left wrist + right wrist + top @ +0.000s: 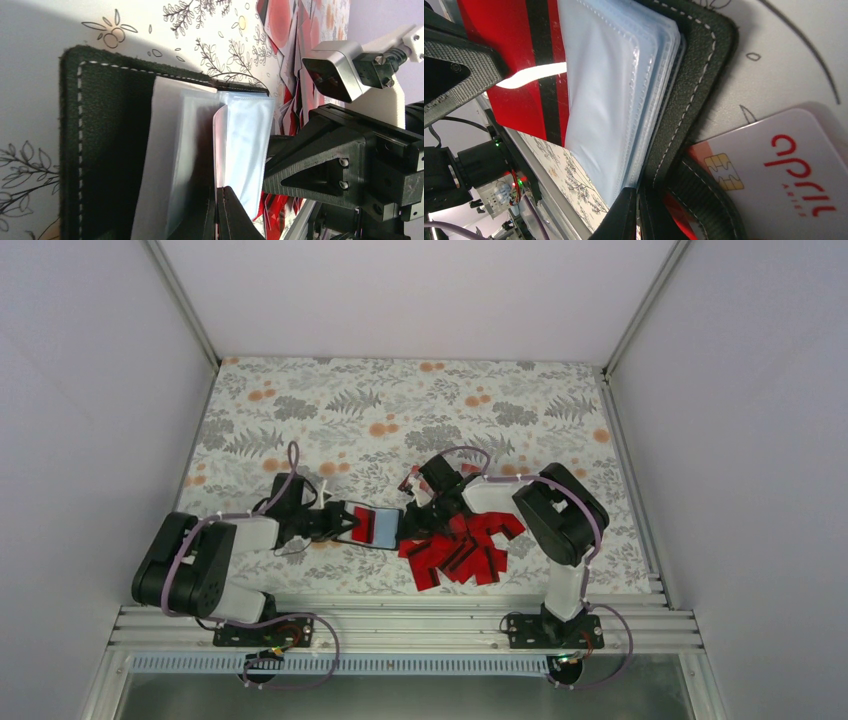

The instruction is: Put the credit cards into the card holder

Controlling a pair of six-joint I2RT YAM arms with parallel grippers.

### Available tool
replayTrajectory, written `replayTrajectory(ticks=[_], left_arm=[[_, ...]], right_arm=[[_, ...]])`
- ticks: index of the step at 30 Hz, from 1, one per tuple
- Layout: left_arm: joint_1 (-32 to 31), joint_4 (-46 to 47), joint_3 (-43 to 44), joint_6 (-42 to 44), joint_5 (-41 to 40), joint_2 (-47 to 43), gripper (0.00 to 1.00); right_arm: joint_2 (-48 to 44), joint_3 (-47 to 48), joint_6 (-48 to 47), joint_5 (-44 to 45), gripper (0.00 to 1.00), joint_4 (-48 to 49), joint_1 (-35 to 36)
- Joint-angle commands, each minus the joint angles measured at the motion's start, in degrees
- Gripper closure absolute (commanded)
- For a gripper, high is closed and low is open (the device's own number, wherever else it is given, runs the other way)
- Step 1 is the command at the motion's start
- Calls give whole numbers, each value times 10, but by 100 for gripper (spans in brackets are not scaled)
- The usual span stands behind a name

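The black card holder (pixel 366 526) lies open on the floral cloth between my two grippers. My left gripper (pixel 338 522) is at its left side, shut on a red credit card, whose edge runs between the fingers (pixel 232 215). My right gripper (pixel 412 527) is at the right side, shut at the corner of the stacked sleeves (pixel 609 100) beside the stitched cover (pixel 699 75). That red credit card (pixel 509 65), with a black stripe, sits under a sleeve. Several more credit cards (pixel 462 552) lie heaped right of the holder, under the right arm.
One card (pixel 784 165) lies white face up, chip showing, against the holder's cover. The aluminium rail (pixel 400 625) with both arm bases runs along the near edge. White walls close in the cloth (pixel 400 410) on three sides.
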Motion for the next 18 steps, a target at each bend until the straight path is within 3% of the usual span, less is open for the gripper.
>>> replayTrajectory(ticks=[1,18], left_arm=[[-4,-25,-12,-31,-26,-9,98],[-15,31,-40,-105,-95,-46,98]], right_arm=[[34,-4,-7,40,96,-14,6],[42,-2,-19,34,96,-16,7]])
